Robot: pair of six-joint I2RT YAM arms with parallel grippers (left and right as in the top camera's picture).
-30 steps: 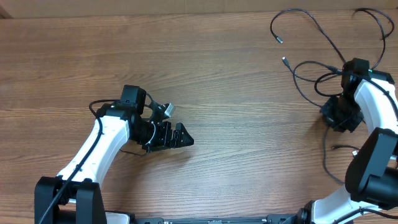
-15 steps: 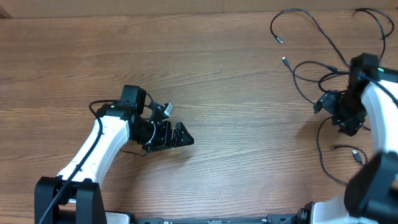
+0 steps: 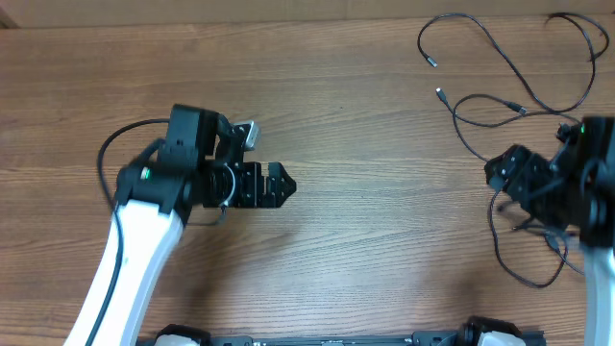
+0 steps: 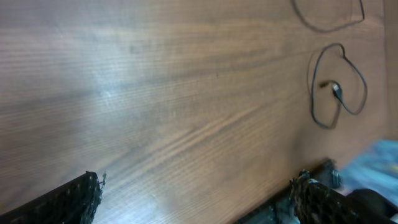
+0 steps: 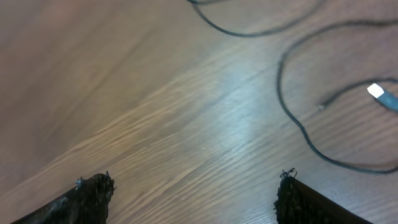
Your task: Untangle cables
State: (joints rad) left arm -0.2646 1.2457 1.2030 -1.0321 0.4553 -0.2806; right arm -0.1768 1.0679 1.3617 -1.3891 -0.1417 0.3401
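Overhead view: a brown wood-grain surface [image 3: 365, 86] carries thin black cables [image 3: 461, 15]. They lie as loose loops and strands in the far right corner, with small plug ends [image 3: 439, 94] pointing left. The left pincer [image 3: 281, 185], black on a white arm, sits left of centre, well apart from the cables. Its jaws are spread wide with nothing between them. The right pincer [image 5: 193, 190] hangs among the nearer strands at the right edge. Its wrist view shows both fingertips far apart and empty above bare wood. A curved strand and a pale-tipped plug [image 5: 380, 93] lie just beyond them to the right.
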